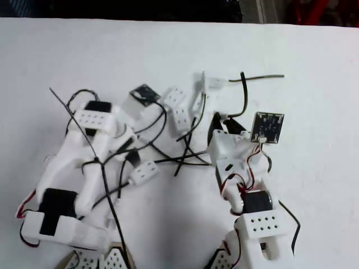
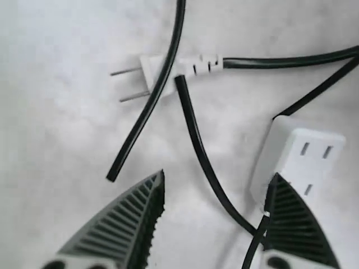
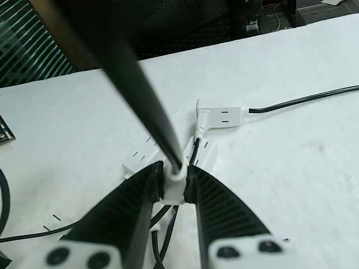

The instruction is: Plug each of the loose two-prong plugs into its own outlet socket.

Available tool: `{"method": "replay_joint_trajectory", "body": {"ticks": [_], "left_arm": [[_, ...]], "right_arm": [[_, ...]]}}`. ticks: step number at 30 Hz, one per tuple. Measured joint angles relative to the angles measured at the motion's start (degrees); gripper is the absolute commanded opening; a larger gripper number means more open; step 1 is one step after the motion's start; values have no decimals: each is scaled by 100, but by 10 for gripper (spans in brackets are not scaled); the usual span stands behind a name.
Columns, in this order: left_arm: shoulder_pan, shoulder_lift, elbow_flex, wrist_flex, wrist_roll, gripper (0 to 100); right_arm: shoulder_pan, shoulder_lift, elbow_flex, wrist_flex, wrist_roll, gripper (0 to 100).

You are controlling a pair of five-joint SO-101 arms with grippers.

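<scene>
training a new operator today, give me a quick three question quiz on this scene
1. True or false: the left end effector is shut on a plug.
2. What does the right end effector grip?
3. Fill in: the loose plug lying beyond the left end effector shows ___ prongs.

Key: 1 false, it is open. 2 a white plug on a black cable. 3 two.

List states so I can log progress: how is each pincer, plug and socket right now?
left pincer, open, holding nothing.
right pincer, shut on held plug.
held plug, clamped, cable attached.
loose plug, lying flat, prongs bare.
outlet socket, visible slots empty.
</scene>
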Motion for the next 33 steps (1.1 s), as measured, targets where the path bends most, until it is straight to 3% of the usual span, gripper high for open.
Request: {"method": "replay_joint_trajectory", "body": {"ticks": [6,10,15,23,33], "left_arm": [[-123,-1029,0,686,-18,286],[-246,-2295,0,1240,-18,286],[-642,-3648,607,1319,-18,286],[-1697,-4440,2356,255,492,286],[-1925,-4440,3569,-1046,1609,286]], "right_arm": [[-62,0,0,9,0,17],[-695,-18,0,325,53,17],[-1829,-18,0,677,404,17],[-3042,-18,0,651,466,17],[-3147,1679,0,-308,466,17]]}}
